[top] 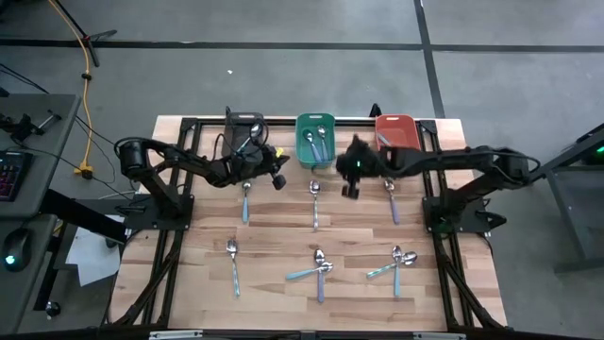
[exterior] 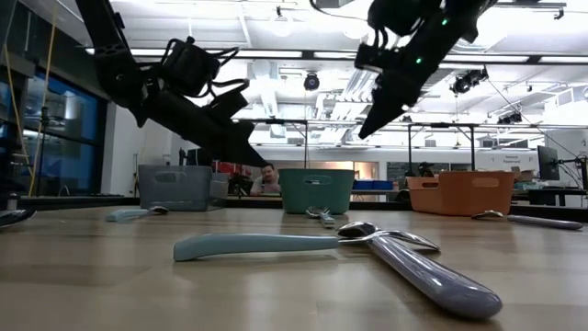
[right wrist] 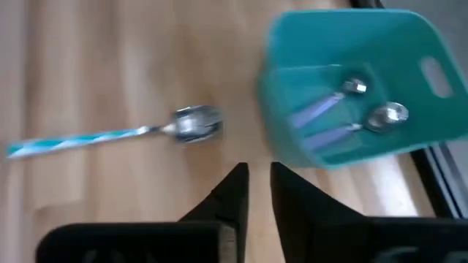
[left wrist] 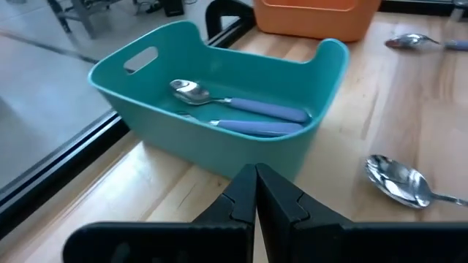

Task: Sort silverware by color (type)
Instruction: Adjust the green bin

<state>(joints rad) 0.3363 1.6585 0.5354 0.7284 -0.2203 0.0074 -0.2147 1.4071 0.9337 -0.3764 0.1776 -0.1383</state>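
The right gripper (top: 351, 189) hung empty, fingers nearly closed, at the teal bin's (top: 315, 140) 4 o'clock; two lilac spoons (left wrist: 241, 109) lay inside. Judged between picks: next, reopen over the spoon (top: 315, 202) at the bin's 6 o'clock. The left gripper (top: 279, 179), shut, waited at 8 o'clock

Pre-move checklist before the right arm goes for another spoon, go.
1. Right gripper carries nothing: ok, its fingers stand slightly apart with only bare wood between them.
2. Left gripper out of the way: ok, fingers shut and empty, beside the teal rectangular bin.
3. Teal bin load: ok, two lilac-handled spoons lie inside it.
4. Next target reachable: ok, a metal spoon with a light blue handle lies flat on the wooden table close to the right gripper.
5. Orange rectangular bin contents: silverware lies inside.
6. Loose spoons that cross: not ok, two pairs overlap at the table's near side.
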